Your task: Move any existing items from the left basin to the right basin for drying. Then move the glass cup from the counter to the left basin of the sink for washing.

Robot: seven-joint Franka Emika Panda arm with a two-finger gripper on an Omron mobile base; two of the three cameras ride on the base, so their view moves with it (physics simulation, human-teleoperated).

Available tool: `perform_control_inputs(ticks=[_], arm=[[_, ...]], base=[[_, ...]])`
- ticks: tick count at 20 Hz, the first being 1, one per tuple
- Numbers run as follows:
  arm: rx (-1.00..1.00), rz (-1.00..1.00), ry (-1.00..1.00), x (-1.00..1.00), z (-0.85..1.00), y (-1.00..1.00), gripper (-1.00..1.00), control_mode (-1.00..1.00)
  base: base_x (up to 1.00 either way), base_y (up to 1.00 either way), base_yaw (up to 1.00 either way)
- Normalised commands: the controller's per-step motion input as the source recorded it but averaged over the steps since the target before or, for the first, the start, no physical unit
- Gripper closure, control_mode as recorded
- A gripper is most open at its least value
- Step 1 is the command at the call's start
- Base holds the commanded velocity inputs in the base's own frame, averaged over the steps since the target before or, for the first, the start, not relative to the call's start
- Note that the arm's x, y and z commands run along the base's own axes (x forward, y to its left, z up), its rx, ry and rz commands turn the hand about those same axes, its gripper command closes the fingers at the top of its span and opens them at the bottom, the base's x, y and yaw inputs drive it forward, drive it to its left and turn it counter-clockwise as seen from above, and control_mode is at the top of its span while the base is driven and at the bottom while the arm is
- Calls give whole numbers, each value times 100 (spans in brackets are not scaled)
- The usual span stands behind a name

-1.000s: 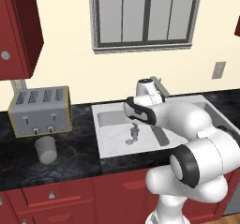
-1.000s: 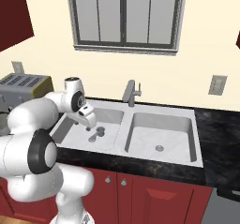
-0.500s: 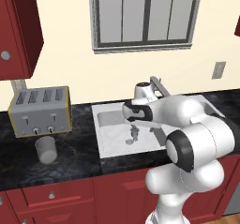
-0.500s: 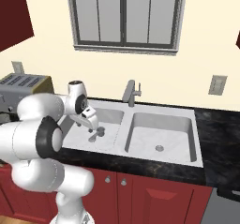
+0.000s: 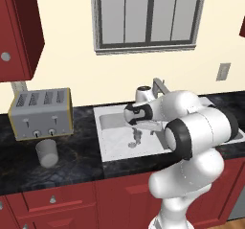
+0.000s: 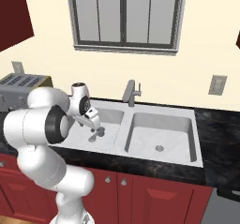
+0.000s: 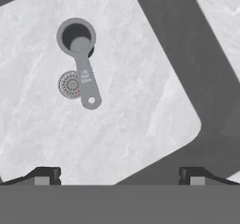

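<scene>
— How does the pincer (image 7: pixel 119 175) stand?

— Spread as wide as it goes, with nothing between its fingertips (image 7: pixel 44 175) and nothing touched. It hangs over the left basin (image 5: pixel 111 146), pointing down at the basin floor.

— And the thing to be moved?

— The small grey metal scoop (image 7: pixel 80 54) lies flat on the floor of the left basin, its round cup at one end and its handle with a hole at the other. The handle passes just beside the round drain (image 7: pixel 69 84), partly over its edge. In the hand view it sits well ahead of the fingertips.

— The glass cup?

— The glass cup (image 5: pixel 47 152) stands upright on the black worktop (image 5: pixel 28 168), just in front of the toaster (image 5: pixel 42 113) and left of the sink (image 6: pixel 84 141). The right basin (image 6: pixel 161 134) holds only its drain.

— What has changed from a second ago?

— The arm has swung lower into the left basin, so the pincer now hangs closer to the scoop. Its opening is as wide as before. The cup and scoop have not shifted.
</scene>
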Motion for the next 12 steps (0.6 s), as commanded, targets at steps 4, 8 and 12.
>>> perform_control_inputs(ticks=[4,8,12], arm=[[0,0,0,30,-22,0,-100,-100],[0,0,0,29,-18,0,-100,-100],[0,0,0,29,-20,0,-100,-100]], base=[[0,0,0],[0,0,0],[0,0,0]])
